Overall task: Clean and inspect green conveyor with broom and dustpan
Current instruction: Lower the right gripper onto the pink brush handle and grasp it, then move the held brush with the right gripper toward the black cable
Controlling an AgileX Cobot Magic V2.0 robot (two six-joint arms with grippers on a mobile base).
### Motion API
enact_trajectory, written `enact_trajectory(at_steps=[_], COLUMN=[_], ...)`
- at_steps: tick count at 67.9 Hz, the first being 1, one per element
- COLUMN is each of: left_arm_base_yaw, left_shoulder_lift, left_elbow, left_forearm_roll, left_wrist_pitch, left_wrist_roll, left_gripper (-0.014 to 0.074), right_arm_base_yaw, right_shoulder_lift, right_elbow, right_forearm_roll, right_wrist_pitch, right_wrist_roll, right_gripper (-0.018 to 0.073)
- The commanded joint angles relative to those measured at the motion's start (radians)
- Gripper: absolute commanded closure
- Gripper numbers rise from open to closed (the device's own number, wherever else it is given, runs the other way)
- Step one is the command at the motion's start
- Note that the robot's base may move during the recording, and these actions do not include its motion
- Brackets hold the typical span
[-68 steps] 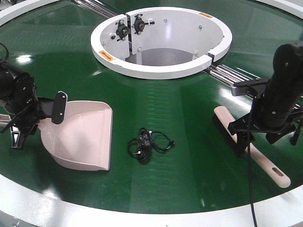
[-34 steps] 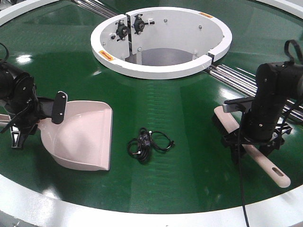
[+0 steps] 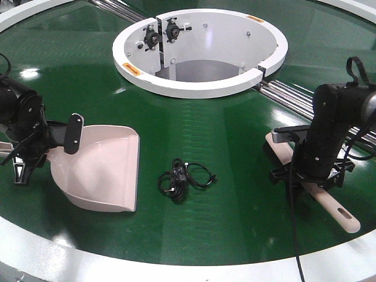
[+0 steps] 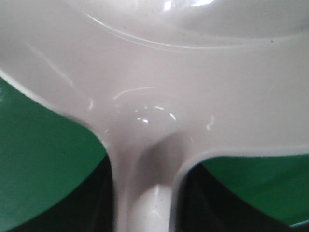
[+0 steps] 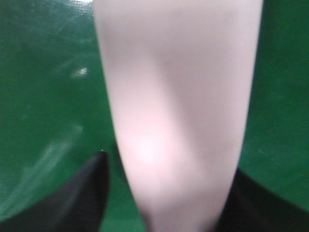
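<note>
Lowered, right pincer [image 3: 309, 183] now straddles the broom [image 3: 330, 204] handle.

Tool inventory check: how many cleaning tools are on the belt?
2. The dustpan lies front-left on the green conveyor; the broom lies front-right, partly under the right gripper. None appears hidden.

Bright overhead light, white glare patches on the green conveyor [image 3: 235, 194], both wrist views blurred

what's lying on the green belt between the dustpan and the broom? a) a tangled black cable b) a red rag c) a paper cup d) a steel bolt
a: a small tangled black cable lies on the green conveyor, between the dustpan and the broom.
</note>
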State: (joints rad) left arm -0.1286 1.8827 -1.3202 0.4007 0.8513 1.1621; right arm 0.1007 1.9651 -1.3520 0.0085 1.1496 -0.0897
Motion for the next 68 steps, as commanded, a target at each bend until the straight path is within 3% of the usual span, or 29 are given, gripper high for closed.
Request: enact_trajectory(at_steps=[1, 11, 41, 55, 68], left_arm_base_yaw=[-0.004, -0.004, -0.004, -0.004, -0.004], left_shoulder_lift=[-0.047, -0.047, -0.047, -0.047, -0.047], left_elbow=[-0.029, -0.029, -0.029, -0.029, -0.029], left_forearm_roll=[0.021, 0.021, 0.021, 0.021, 0.021], left_wrist_pitch=[-0.026, -0.026, -0.026, -0.026, -0.026], left_wrist_roll=[-0.006, -0.006, -0.006, -0.006, -0.006], left_gripper=[0.0558, 0.0558, 0.0558, 0.0558, 0.0558], right_arm_base_yaw=[-0.007, -0.007, 0.012, 0.136, 0.25], right_shoulder_lift=[-0.045, -0.045, -0.196, -0.225, -0.204], right_elbow=[-0.026, -0.026, -0.026, -0.026, -0.026], right_forearm_roll=[-0.009, -0.001, 0.111, 0.046, 0.044], right_wrist_pitch=[0.003, 0.007, -0.012, -0.03, -0.081], right_wrist_roll=[0.003, 0.01, 0.051, 0.174, 0.299], right_gripper=[0.0354, 0.0574, 0.0564, 0.0564, 0.0564])
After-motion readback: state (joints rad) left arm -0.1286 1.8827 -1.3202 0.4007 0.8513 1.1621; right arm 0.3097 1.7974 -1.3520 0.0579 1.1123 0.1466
